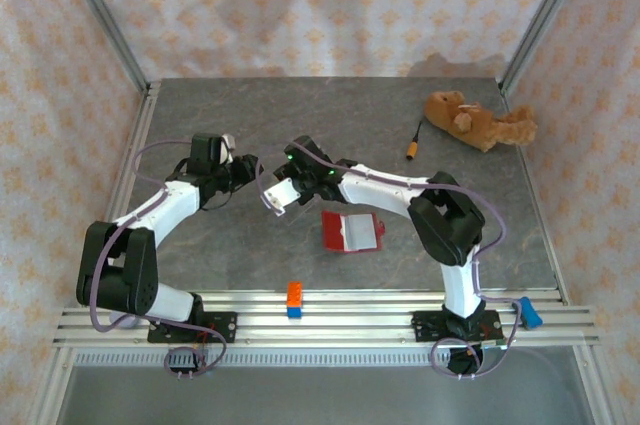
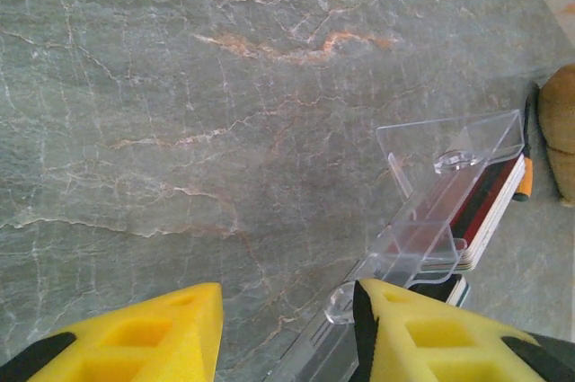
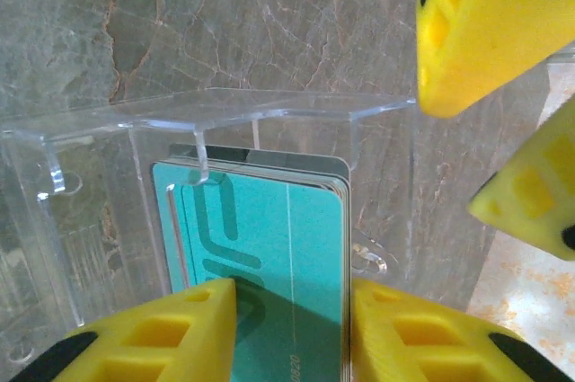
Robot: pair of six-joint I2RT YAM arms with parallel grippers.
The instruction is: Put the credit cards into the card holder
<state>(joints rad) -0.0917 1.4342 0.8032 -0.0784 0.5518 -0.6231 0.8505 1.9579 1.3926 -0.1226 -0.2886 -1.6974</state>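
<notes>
Teal credit cards [image 3: 269, 247] lie between right jaws, grip unclear; left jaws released.

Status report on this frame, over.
Left tool open beside clear tray. Right tool straddles credit cards in tray, grip unclear. Card holder open on table.

One red card holder [image 1: 352, 232] lies open near the middle of the counter [image 1: 250, 255]. One clear plastic tray [image 3: 269, 108] holds one stack of credit cards [image 3: 269, 247], the top one teal. The stack's edge shows several layers, too thin to count exactly. One brown stuffed toy [image 1: 478, 120] sits at the counter's far right corner, with one small orange-handled screwdriver [image 1: 414, 150] just beside it. One orange-and-blue block [image 1: 295, 299] rests at the near edge, and one blue clip [image 1: 528, 313] at the near right corner.
</notes>
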